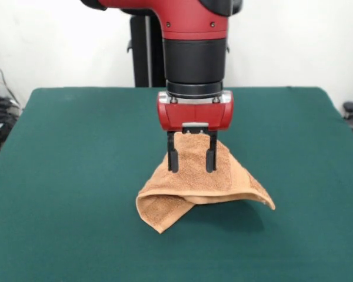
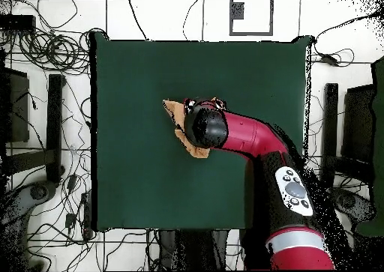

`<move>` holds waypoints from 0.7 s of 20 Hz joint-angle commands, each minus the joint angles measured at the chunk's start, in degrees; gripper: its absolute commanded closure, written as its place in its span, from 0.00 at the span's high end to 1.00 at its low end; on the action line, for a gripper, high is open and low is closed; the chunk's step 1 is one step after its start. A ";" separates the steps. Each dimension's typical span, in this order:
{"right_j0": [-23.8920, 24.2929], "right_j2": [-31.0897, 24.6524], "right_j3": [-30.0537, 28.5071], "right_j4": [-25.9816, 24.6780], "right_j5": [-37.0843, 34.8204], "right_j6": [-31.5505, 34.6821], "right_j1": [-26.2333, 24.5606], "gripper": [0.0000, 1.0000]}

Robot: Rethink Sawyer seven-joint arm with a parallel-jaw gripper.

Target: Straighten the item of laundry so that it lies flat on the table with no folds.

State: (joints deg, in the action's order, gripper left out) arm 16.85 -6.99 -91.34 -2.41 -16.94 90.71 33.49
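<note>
The orange-tan towel (image 1: 223,182) is humped up like a tent near the middle of the green table (image 1: 76,147). A folded corner lies at its front left and its right edge hangs just off the cloth top. My gripper (image 1: 191,160) points down at a slight tilt over the hump. Its two black fingers (image 1: 172,158) stand apart against the cloth, and the towel's far part lies behind and below the red gripper body. In the overhead view the arm's wrist covers the gripper, and only the towel's edges (image 2: 174,110) show on the table (image 2: 150,67).
The black pedestal (image 1: 142,50) stands at the table's far side. In the overhead view, cables and black stands (image 2: 54,123) lie on the floor around the table.
</note>
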 commanded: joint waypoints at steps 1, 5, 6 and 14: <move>-1.67 -4.33 -4.03 -3.45 2.17 4.93 -3.74 1.00; -1.64 -4.37 -4.09 -2.51 1.54 5.68 -3.88 1.00; -1.59 -4.45 -4.14 -2.20 1.80 6.10 -3.87 1.00; -1.44 -4.77 -4.46 -2.11 2.42 6.34 -3.89 1.00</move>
State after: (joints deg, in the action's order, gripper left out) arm 16.84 -6.99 -91.35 -2.41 -16.61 90.71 33.49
